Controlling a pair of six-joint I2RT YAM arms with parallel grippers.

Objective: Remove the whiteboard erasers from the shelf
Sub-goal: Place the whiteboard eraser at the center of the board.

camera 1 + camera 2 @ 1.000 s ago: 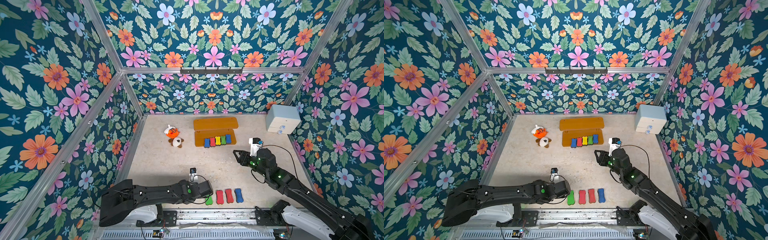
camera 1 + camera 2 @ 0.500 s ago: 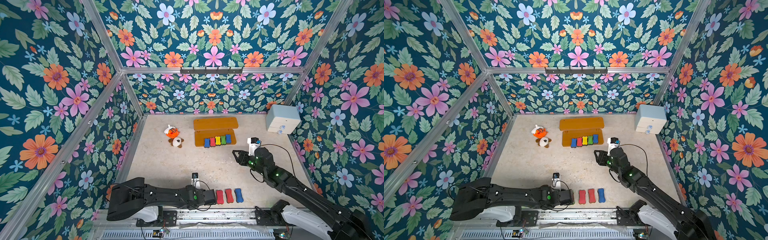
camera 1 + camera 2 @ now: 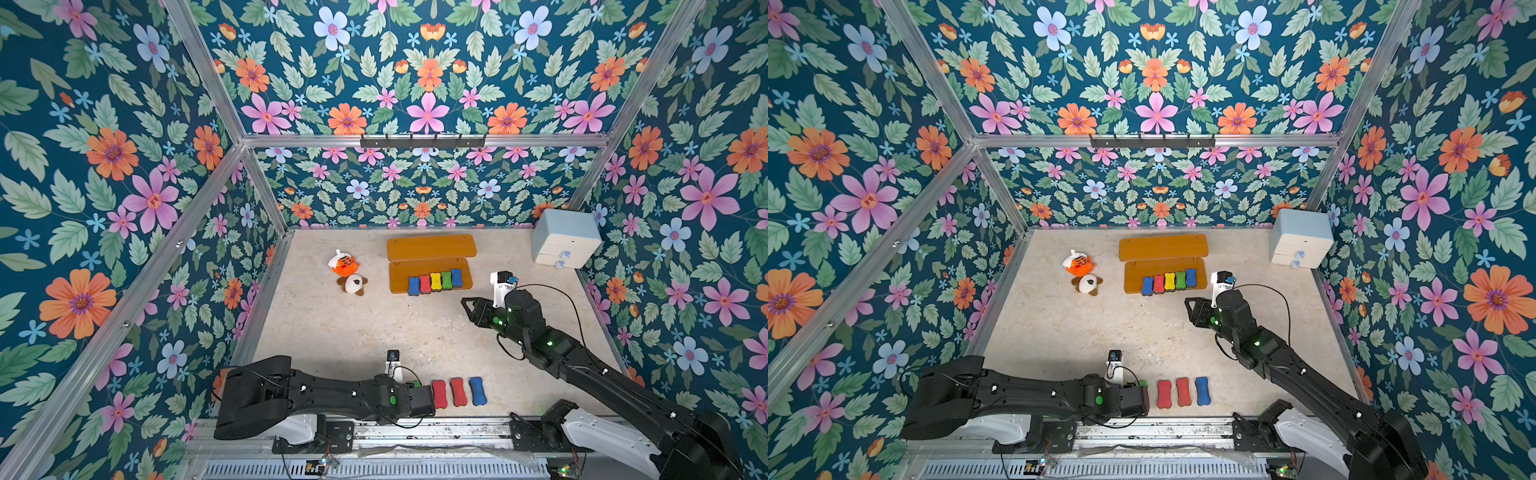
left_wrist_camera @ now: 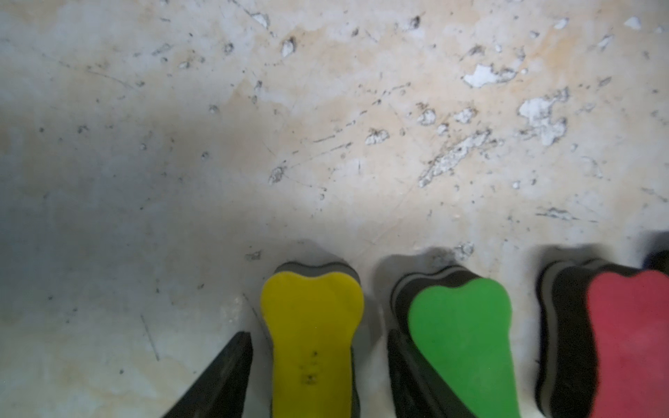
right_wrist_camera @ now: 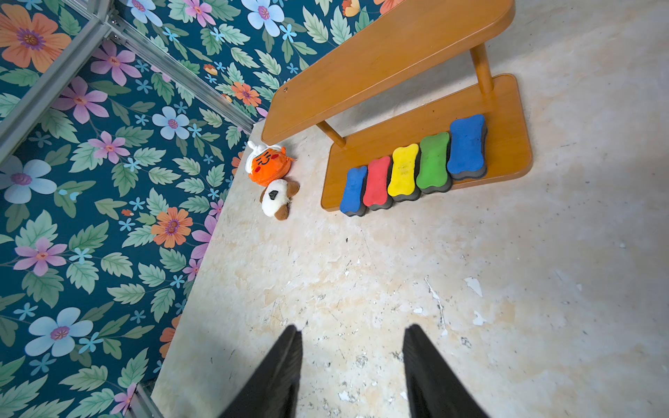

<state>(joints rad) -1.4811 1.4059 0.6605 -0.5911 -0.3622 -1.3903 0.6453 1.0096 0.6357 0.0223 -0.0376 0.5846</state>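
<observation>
The left gripper [image 4: 319, 334] is sitting low at the near edge of the table [image 4: 325, 126]. Its two black fingers [image 4: 224, 376] are standing apart on either side of a yellow eraser [image 4: 311, 325]. In the left wrist view a thin strip of table is showing between each finger and the foam, so the fingers are released and are not pinching anything. The yellow eraser is lying flat on the table between them. One finger is sitting in the gap between it and a green eraser [image 4: 463, 343] just beside it, close against that one's dark base; whether it is touching cannot be told. A red eraser [image 4: 630, 343] is lying next in line, then a second red eraser [image 3: 458, 391] and a blue eraser [image 3: 478, 390], all off the shelf [image 5: 398, 47].

The right gripper [image 5: 352, 327] is hovering over bare table between that near line and the shelf. Its fingers [image 5: 286, 362] are about half open with only table showing between them, grasping nothing and touching nothing.

Five erasers [image 5: 403, 170] are lying side by side on the shelf's lower board: blue, red, yellow, green, blue, each pressed against the next.
</observation>
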